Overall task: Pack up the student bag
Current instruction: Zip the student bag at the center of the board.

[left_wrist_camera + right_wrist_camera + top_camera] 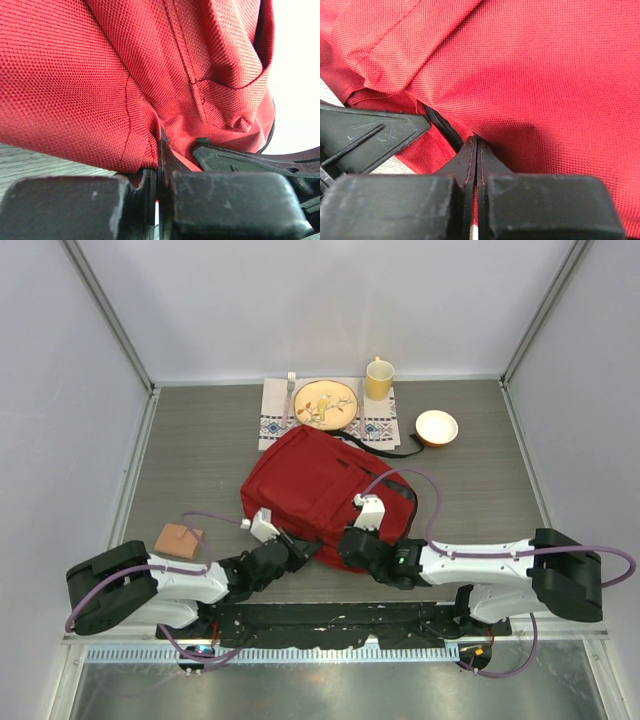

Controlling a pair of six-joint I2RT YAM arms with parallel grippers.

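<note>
Now the student bag (pixel 320 490) lies mid-desk (pixel 200 460); my left hand (pixel 161 145) pinches its near edge, and my right hand (pixel 476 142) is clenched beside the zipper (pixel 442 127), probably to pull it open.

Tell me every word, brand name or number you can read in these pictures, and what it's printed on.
There is no readable text in any view.
The red backpack shows no label or brand.
The placemat and the plate carry only decorative patterns, no letters.
The yellow mug shows no print.
</note>
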